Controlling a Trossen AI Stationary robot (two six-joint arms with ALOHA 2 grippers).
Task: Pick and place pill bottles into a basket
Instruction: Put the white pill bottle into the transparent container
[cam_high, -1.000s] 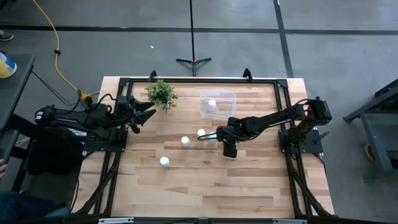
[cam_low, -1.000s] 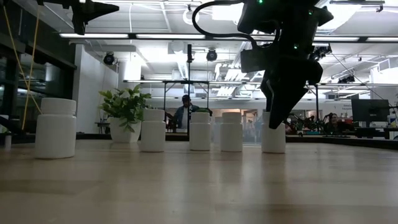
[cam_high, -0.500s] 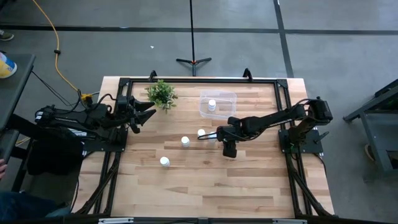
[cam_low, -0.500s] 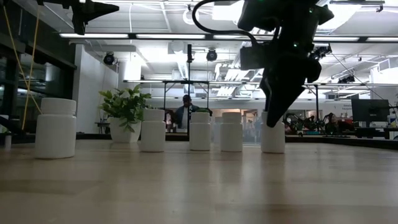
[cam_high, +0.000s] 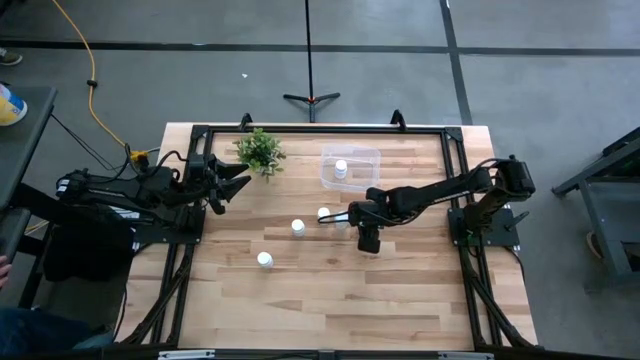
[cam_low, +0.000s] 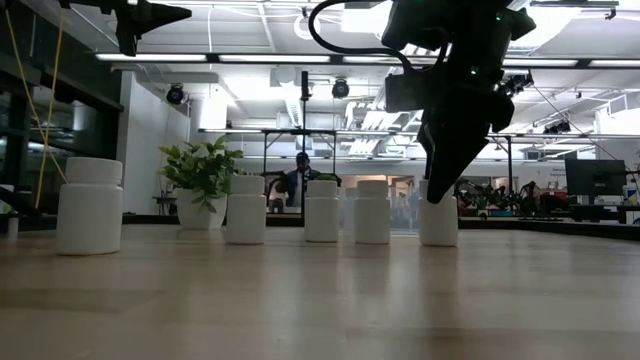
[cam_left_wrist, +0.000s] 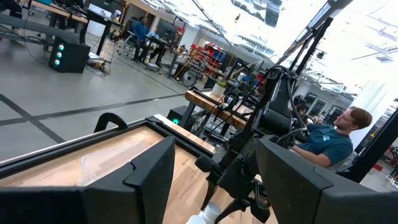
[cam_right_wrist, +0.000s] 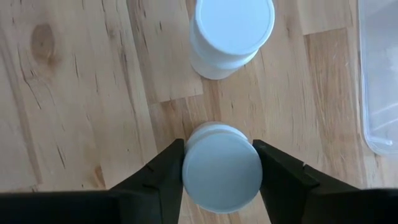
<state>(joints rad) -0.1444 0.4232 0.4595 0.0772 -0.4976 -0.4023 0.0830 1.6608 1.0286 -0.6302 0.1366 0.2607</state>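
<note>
Several small white pill bottles stand upright on the wooden table. One (cam_high: 340, 168) stands inside the clear basket (cam_high: 352, 156), and three stand on the open table (cam_high: 323, 213) (cam_high: 297, 227) (cam_high: 264, 260). My right gripper (cam_high: 348, 216) is at mid table, shut on another bottle (cam_right_wrist: 221, 173). That bottle is partly hidden under the gripper in the high view but also shows in the low view (cam_low: 438, 220). My left gripper (cam_high: 238, 180) is open and empty in the air at the table's left edge, beside the plant. My right gripper pinches the bottle at its cap (cam_right_wrist: 199, 168), with one finger (cam_right_wrist: 163, 177) on each of two opposite sides. The fingers come from above and point down. The bottle stands upright with its base on the table (cam_low: 438, 240).
A small green potted plant (cam_high: 260, 150) stands at the far left of the table. The nearest free bottle (cam_right_wrist: 231, 34) stands just beyond the held one. The basket's rim (cam_right_wrist: 379, 74) is close by on one side. People are in the room behind the table (cam_left_wrist: 329, 140).
In the low view my right gripper has closed slightly over the bottle. The bottle stays standing on the table where it was.
</note>
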